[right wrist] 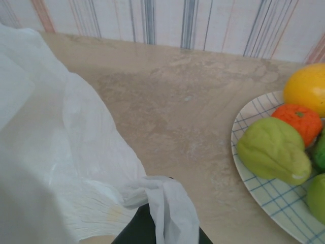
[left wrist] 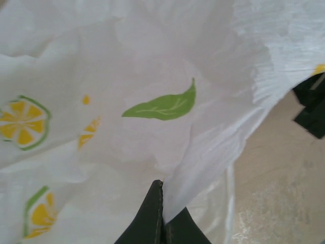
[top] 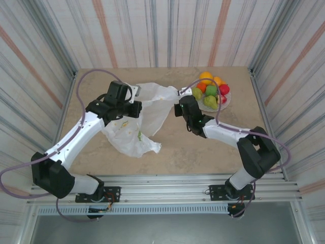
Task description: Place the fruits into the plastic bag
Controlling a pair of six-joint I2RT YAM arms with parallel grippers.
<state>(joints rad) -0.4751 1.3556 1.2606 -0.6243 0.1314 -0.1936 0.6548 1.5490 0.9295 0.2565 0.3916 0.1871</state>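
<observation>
The plastic bag [top: 133, 136] lies crumpled on the table [top: 193, 147] between the two arms, and both of them have hold of it. The left gripper [left wrist: 161, 195] is pinched together on a fold of the printed film. The right gripper [top: 179, 107] is clamped on the bag's edge nearest the plate [right wrist: 264, 195], though whether that is a loop handle or just bunched rim is hard to say from the wrist view. The fruits [top: 209, 90] are all heaped on the plate at the far right, apart from the bag, so none has gone in yet. The step looks to be opening the mouth. To do that well, the two grips should draw apart slowly and rise a little, so the opening gapes toward the plate rather than folding shut. The film is thin (it will likely slip or tear under a sharp tug), so keep the tension gentle and even.
</observation>
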